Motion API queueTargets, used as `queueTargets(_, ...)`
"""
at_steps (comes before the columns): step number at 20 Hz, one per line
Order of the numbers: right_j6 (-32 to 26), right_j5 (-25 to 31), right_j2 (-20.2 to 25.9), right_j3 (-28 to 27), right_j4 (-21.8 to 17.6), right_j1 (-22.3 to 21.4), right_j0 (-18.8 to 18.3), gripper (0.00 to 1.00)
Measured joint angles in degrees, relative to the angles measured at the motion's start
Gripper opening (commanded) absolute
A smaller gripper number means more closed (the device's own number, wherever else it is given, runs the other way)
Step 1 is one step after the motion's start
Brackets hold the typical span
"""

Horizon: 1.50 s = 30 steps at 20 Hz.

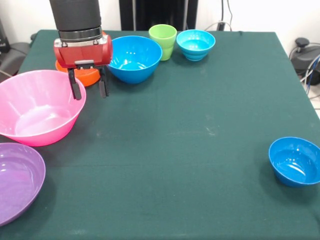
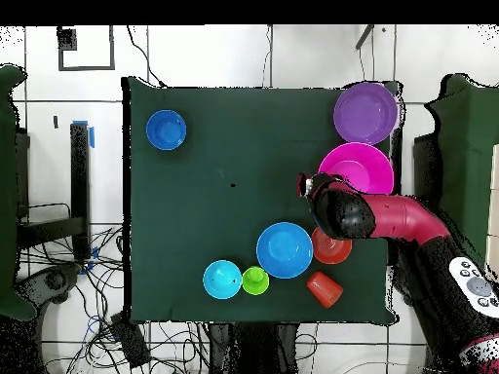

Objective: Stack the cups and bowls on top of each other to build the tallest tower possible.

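Nothing stacked yet; all pieces lie apart. Gripper (image 1: 89,88) released, empty, hanging at the pink bowl's (image 1: 30,122) 2 o'clock rim, orange bowl (image 1: 86,75) behind. Probably approaching pink as the base. Next: close on its rim, centre it.

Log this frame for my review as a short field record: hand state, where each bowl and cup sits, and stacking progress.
hand: open hand, empty, hanging beside the rim of the huge pink plastic bowl
front-view far row: small orange plastic bowl partly behind the hand, medium blue plastic bowl, lime green plastic cup, small cyan plastic bowl
front-view near left: large shallow purple plastic bowl
front-view near right: small dark blue plastic bowl, alone
overhead only: orange plastic cup
tower: not started, nothing stacked
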Motion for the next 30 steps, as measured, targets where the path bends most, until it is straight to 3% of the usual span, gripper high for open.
queueTargets(15,0.0,0.0,-0.4,-0.7,-1.0,-1.5,2.7,1.00)
queueTargets(30,0.0,0.0,3.5,-5.5,-8.7,1.1,0.1,1.00)
